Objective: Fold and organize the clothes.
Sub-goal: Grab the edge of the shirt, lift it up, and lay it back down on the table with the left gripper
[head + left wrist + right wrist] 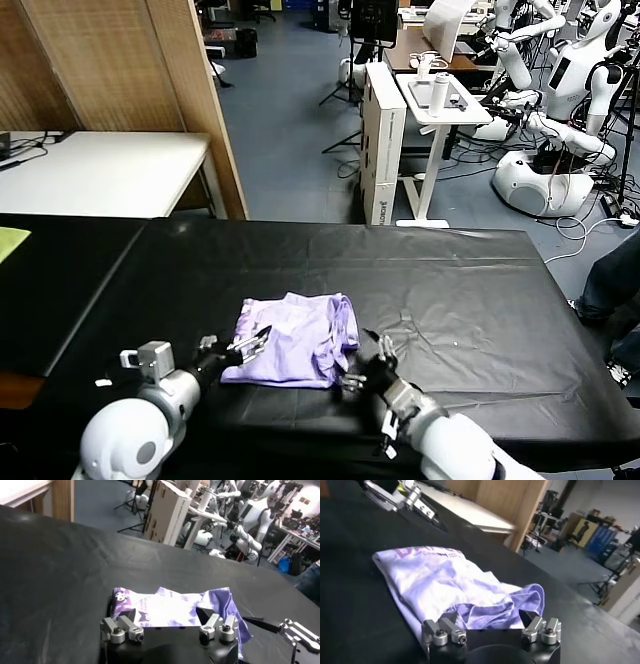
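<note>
On the black table (470, 290), your lavender T-shirt (295, 340) lies bunched between the left gripper (258, 340) and right gripper (365, 368), both wide open; pinch opposite edges together, evenly.

Right claw (491, 622) open beside folded lavender T-shirt (440, 582).

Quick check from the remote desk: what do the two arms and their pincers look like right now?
Both arms have rounded white shells running into dark wrists. The left pincer and right pincer are black with slim dark fingertips; the wrist views show silver knuckle brackets with bolt heads on a black base.
</note>
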